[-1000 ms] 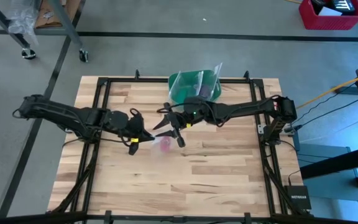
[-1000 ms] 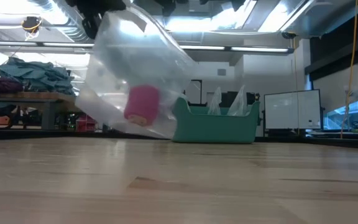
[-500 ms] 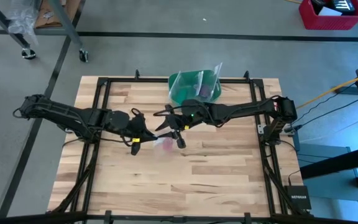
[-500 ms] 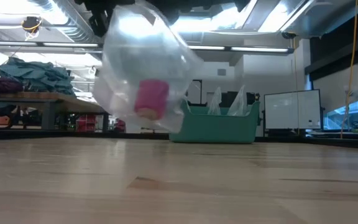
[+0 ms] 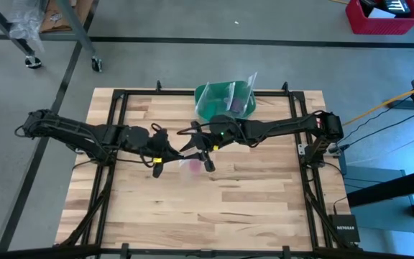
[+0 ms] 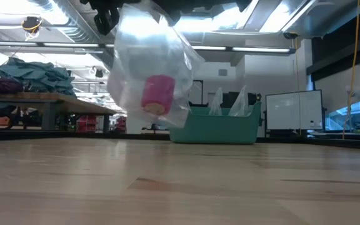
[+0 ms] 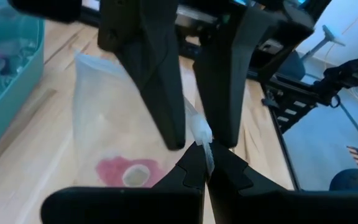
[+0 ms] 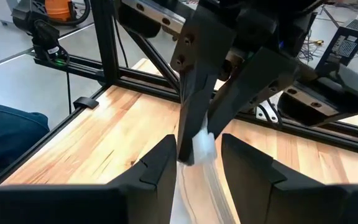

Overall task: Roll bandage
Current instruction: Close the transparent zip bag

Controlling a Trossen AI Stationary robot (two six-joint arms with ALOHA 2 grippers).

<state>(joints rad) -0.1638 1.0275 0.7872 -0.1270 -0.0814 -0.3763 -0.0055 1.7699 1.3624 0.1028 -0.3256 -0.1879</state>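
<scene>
A small pink bandage roll (image 6: 157, 95) lies inside a clear plastic bag (image 6: 149, 62) that hangs over the middle of the table; the roll also shows in the left wrist view (image 7: 129, 174). My left gripper (image 7: 204, 149) is shut on the bag's top. It comes in from the table's left (image 5: 168, 155). My right gripper (image 8: 197, 142) is open and comes from the right (image 5: 194, 152). Its two fingers stand on either side of the bag's top and of the left fingertips. I see no touch. My left gripper pinches the bag's bunched top edge (image 7: 204, 132) between its two fingertips, coming level from the table's left. The bag hangs below the fingers, clear of the table, with the pink roll resting in its bottom.
A green plastic bowl (image 5: 225, 101) with more clear bags in it stands at the table's far edge, behind the grippers. Black frame rails (image 5: 110, 144) run along the table's left and right sides. Bare wood lies toward the near edge.
The hanging bag, with the roll in it, has swung a little toward the table's right and risen slightly, and hangs more upright. My left gripper has kept its hold and shifted slightly toward the right gripper.
</scene>
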